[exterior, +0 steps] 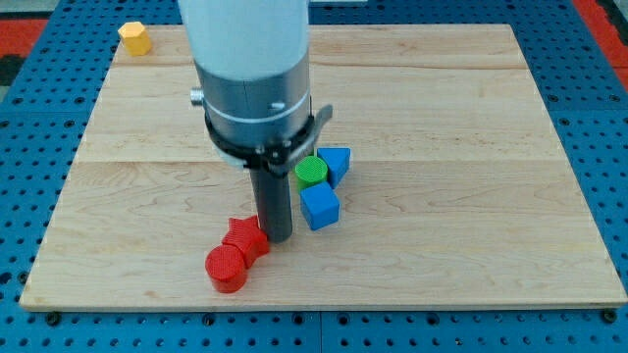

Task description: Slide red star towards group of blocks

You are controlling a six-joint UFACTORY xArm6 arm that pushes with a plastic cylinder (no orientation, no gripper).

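My tip (278, 238) touching red star (243, 235), star partly hidden behind red cylinder (227, 268), no fingers.

- Red blocks: I count two, one red star (244, 236) and one red cylinder (227, 268).
- Blue blocks: two, one blue cube (320, 207) and one blue block (337, 163) whose shape I cannot make out for sure.
- Green blocks: one, a green cylinder (312, 174).
- Yellow blocks: one, a yellow block (134, 38).
- Blocks in all: six that I can see.
- Boards: one wooden board (471, 127).
- Rods: one, ending in my tip (279, 238).
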